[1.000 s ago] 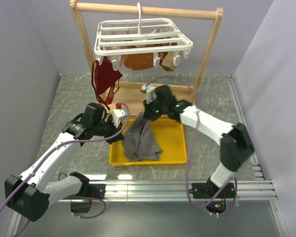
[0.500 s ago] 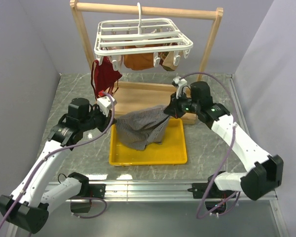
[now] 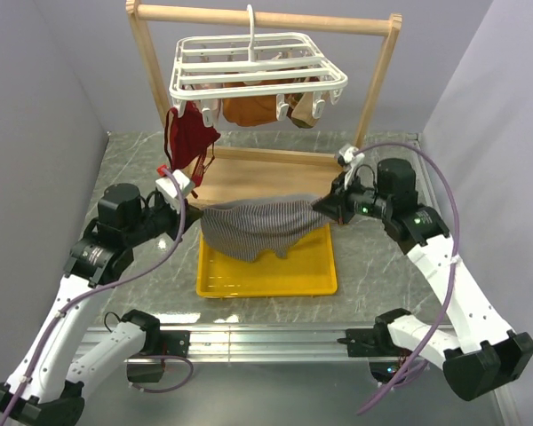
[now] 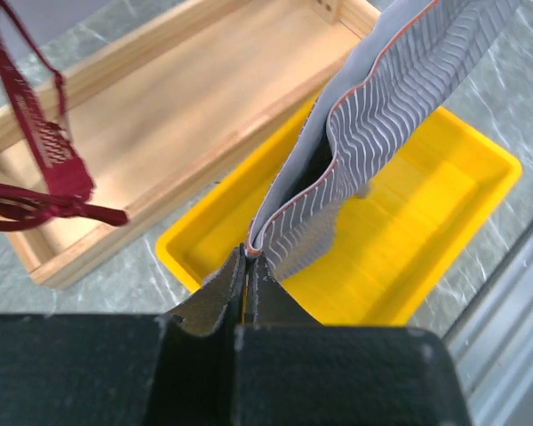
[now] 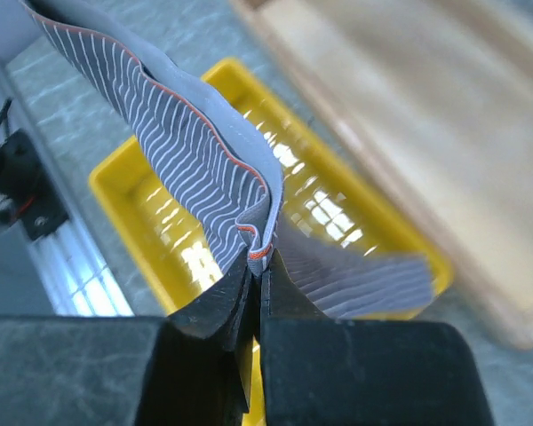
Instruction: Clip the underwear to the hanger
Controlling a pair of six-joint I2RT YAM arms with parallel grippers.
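Underwear (image 3: 253,229) taut — left end effector (image 3: 197,214), right end effector (image 3: 323,207) clamping ends; tray (image 3: 313,277) beneath.

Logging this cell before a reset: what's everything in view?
table: one, grey marbled, beneath all
wooden frame stand: one, light wood, far side of table
yellow tray: one, on table before the stand
hanger: one, white, hooked on the stand's top bar
dark red underwear: one, clipped at hanger's left corner
orange-brown garments: apparently two, clipped under hanger
underwear: one, grey striped, stretched above the tray
left gripper: one, black, shut on underwear
right gripper: one, black, shut on underwear
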